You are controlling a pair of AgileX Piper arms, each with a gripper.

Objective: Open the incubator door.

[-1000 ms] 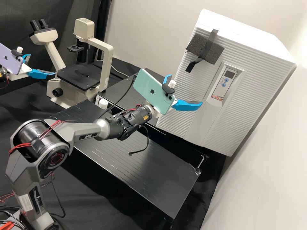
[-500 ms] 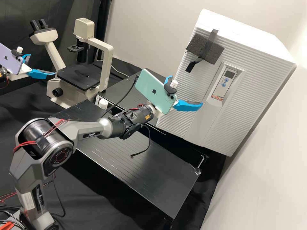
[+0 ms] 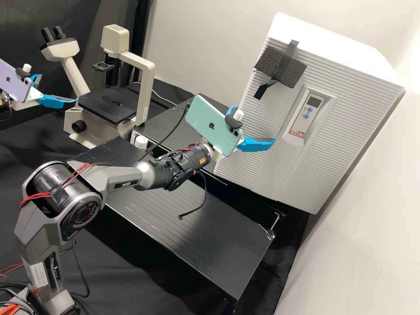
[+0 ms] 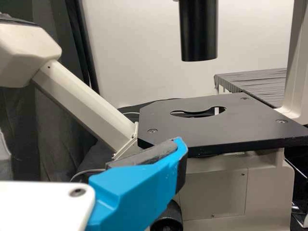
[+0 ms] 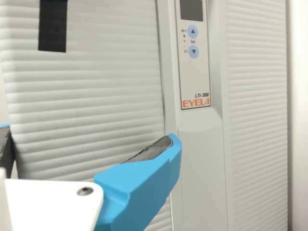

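Incubator: its door is sitting shut at the incubator's front; judged so, no opening is showing, and both getting hold and swinging it out are awaiting. Right gripper is standing wide and empty, close before the incubator. Left gripper is also standing wide, holding nothing, well apart from the incubator. A mint phone is partly hiding the right gripper's far finger; whether its near finger is touching the incubator, I am not managing to tell.
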